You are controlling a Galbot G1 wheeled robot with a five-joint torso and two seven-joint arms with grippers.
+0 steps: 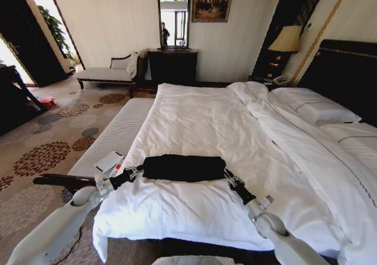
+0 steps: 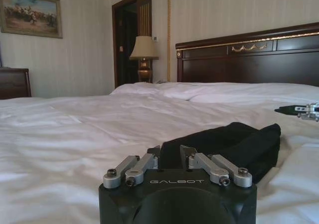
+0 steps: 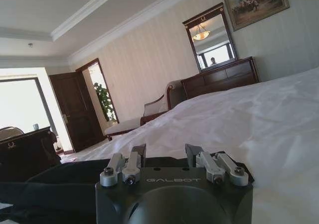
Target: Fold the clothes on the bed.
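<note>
The clothes (image 1: 184,167), a black T-shirt folded into a flat band, lie across the foot of the bed (image 1: 200,118) on the white sheet. My left gripper (image 1: 136,173) is at the band's left end and my right gripper (image 1: 228,178) at its right end. In the left wrist view the fingers (image 2: 154,154) stand close together with the edge of the black cloth (image 2: 234,142) between them. In the right wrist view the fingers (image 3: 139,154) stand a little wider, with dark fabric (image 3: 65,176) in the gap and beneath them.
A rumpled white duvet (image 1: 294,141) and pillows (image 1: 318,106) fill the bed's right side below the dark headboard (image 1: 347,70). A striped bench (image 1: 112,138) holding a white item (image 1: 108,161) runs along the bed's left side. A pale chaise (image 1: 109,72) and dresser (image 1: 172,65) stand beyond.
</note>
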